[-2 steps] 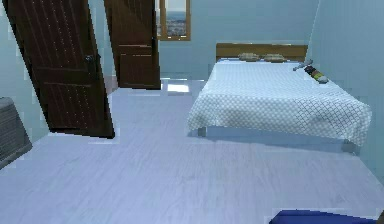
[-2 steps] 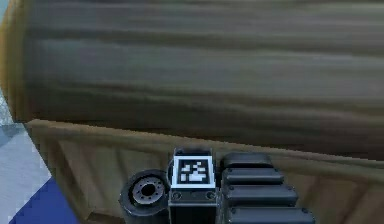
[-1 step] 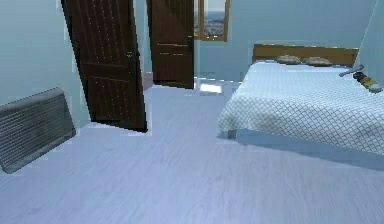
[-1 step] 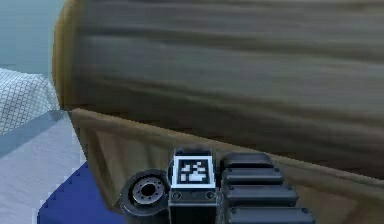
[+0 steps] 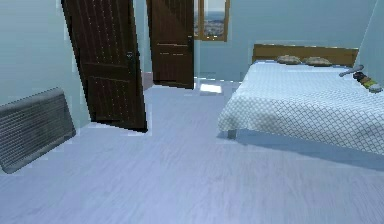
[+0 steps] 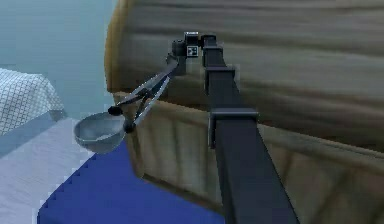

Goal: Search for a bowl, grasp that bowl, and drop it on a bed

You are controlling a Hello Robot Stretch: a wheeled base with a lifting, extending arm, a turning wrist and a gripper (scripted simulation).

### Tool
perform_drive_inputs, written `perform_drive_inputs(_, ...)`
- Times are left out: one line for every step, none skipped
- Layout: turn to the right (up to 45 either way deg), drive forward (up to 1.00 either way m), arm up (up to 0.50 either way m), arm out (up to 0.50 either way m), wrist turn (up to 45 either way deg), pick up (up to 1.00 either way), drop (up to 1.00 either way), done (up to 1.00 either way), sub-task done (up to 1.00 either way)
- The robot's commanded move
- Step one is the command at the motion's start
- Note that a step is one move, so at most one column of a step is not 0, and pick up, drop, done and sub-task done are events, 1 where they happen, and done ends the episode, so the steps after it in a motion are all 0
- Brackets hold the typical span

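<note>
Bedroom: pale floor (image 5: 170,170), dark doors (image 5: 105,60), white-quilted bed (image 5: 300,100) ahead | my end effector (image 6: 124,112) holds grey bowl (image 6: 98,132) above floor, near wooden furniture (image 6: 300,70) | finger state: I cannot tell

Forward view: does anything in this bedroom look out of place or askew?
A grey ribbed flat panel leans tilted against the wall at the view's left. Small dark objects lie on the white checked bed.

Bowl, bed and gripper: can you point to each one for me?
bowl (image 6: 98,137): arm side view, on its grey body.
bed (image 5: 300,105): forward view, on its white checked cover.
gripper (image 6: 127,106): arm side view, between its fingertips.
</note>
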Motion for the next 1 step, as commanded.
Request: perform_drive_inputs(0.0, 0.0, 0.0, 0.0, 45.0, 0.0, 0.0, 0.0, 0.0)
